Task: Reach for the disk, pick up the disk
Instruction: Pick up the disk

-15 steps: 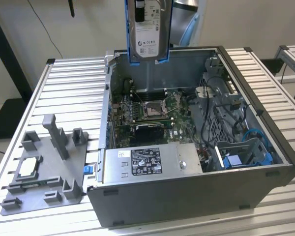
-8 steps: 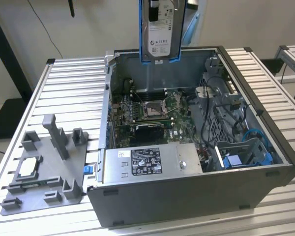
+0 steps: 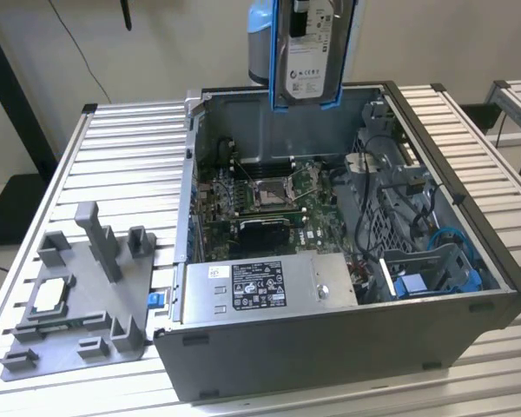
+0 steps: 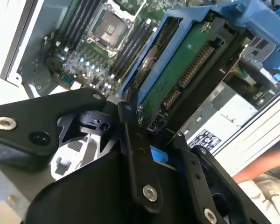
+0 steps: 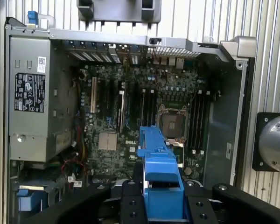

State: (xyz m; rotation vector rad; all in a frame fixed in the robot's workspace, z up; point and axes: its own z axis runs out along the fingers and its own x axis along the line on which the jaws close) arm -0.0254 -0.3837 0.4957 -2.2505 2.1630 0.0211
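Disk (image 3: 311, 54) hangs clamped in the hand (image 5: 162, 200), clear above the open computer case (image 3: 347, 347) below; pickup looks done, needing only a firm hold.

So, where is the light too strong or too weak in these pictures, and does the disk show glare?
Exterior view: even light, no strong glare on the disk, a soft shine on the power supply. Second wrist view: the surface beside the computer case is washed out to white. First wrist view: the inside of the case is dim, while the round metal part gleams.
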